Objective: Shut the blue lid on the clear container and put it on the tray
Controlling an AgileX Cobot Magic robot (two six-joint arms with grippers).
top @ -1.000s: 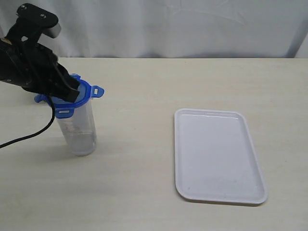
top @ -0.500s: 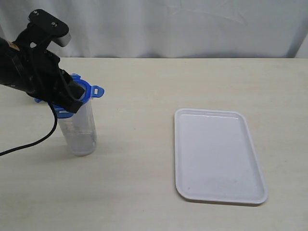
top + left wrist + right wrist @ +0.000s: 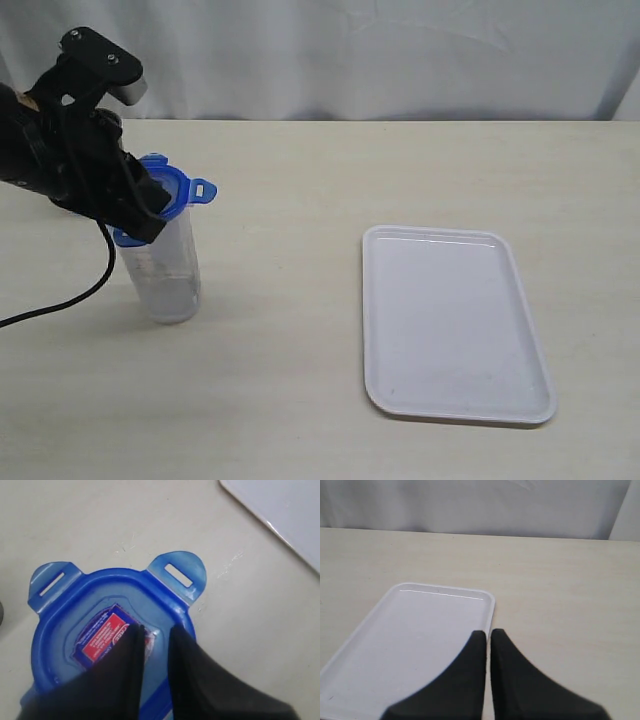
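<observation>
The clear container stands upright at the left of the table with the blue lid lying on its mouth. My left gripper reaches down onto the lid from the left. In the left wrist view its fingertips rest on the lid beside the red-and-white sticker. The left gripper has its jaws a narrow gap apart, with nothing between them. Two of the lid's flaps stick out unlatched. The white tray lies flat to the right. My right gripper is shut above the tray's edge.
A black cable trails from the left arm across the table left of the container. A white curtain backs the table. Bare tabletop lies between the container and the tray.
The left arm's wrist has lowered and shifted slightly while staying on the lid. The lid still sits on the container's mouth, and its front flap is partly hidden behind the gripper.
</observation>
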